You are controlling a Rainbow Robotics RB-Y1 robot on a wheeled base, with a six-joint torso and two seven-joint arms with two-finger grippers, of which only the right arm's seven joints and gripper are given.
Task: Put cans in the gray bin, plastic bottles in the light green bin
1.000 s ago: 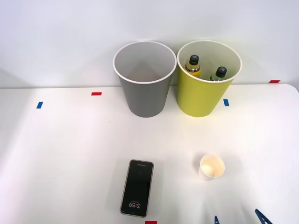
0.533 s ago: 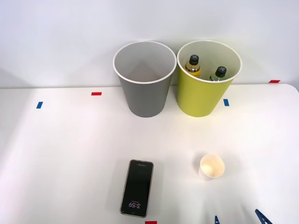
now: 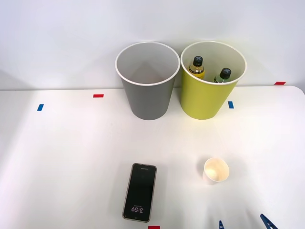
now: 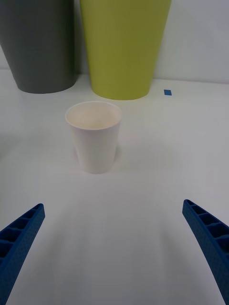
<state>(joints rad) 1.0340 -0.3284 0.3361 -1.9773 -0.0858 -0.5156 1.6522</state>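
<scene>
Nothing moved; black-capped plastic bottles (image 3: 197,66) stand in light green bin (image 3: 205,102); pincer (image 4: 114,248) spread wide.

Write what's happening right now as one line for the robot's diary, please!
right gripper: open, low over table | paper cup: upright ahead | bottles: both in green bin | gray bin: nothing visible inside

plastic bottles (image 3: 197,66) — bodies hidden by bin

My right gripper (image 4: 114,248) has two blue plastic fingers (image 4: 19,243), ribbed behind their inner faces and tapering to narrow tips.
</scene>
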